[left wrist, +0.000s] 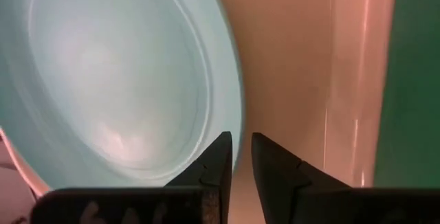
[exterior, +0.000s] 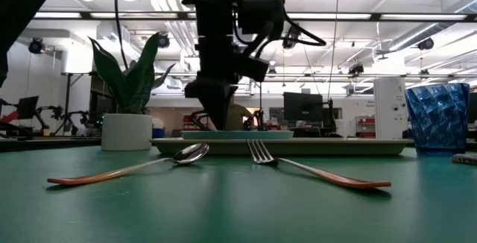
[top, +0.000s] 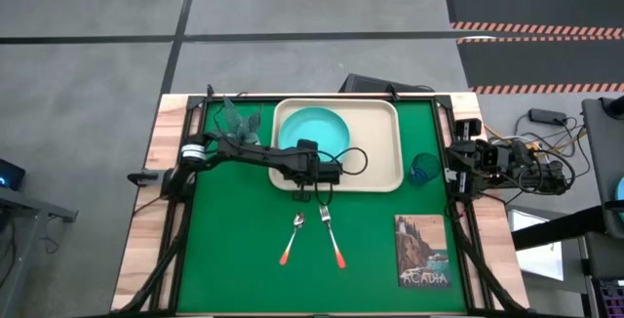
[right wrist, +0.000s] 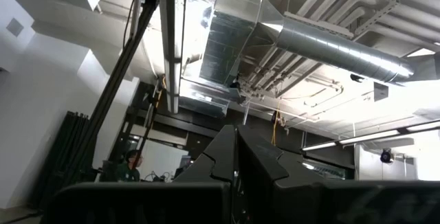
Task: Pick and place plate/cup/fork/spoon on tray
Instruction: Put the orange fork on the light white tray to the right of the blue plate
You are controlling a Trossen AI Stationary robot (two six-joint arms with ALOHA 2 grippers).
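Left arm reaches from the table's left edge across the green mat toward the tray point(top: 375, 152), forearm low and nearly level, wrist bent down. Left gripper point(top: 310, 193) hangs over the tray's near rim, at the plate's edge. Low view: its dark fingers point straight down at the tray's near rim. Left wrist view: fingers point(left wrist: 216, 165) nearly closed, only a narrow slit between the tips, nothing held; tips straddle the plate's edge.

Right arm folded back at the table's right edge, well apart from the tray. Right gripper point(top: 456, 174) points upward; its wrist view shows ceiling ducts, lights, walls and a person. Fingers point(right wrist: 220, 159) pressed together, nothing between them.

Tray: beige, rounded corners, lying at the far middle of the mat. Contents: the turquoise plate only, flat, in the tray's left part; rest of the floor bare.

Cup point(top: 422, 170): blue, see-through, upright on the mat just beside the tray's right rim, outside it.

Spoon point(top: 292, 237) and fork point(top: 332, 237): on the mat near the tray's near rim, outside it, side by side, metal ends toward the tray, orange-red handles splaying away.

Potted plant point(top: 237, 121): just beside the tray's left rim. Picture book point(top: 423, 251): on the mat well apart from the tray, toward the near right corner.
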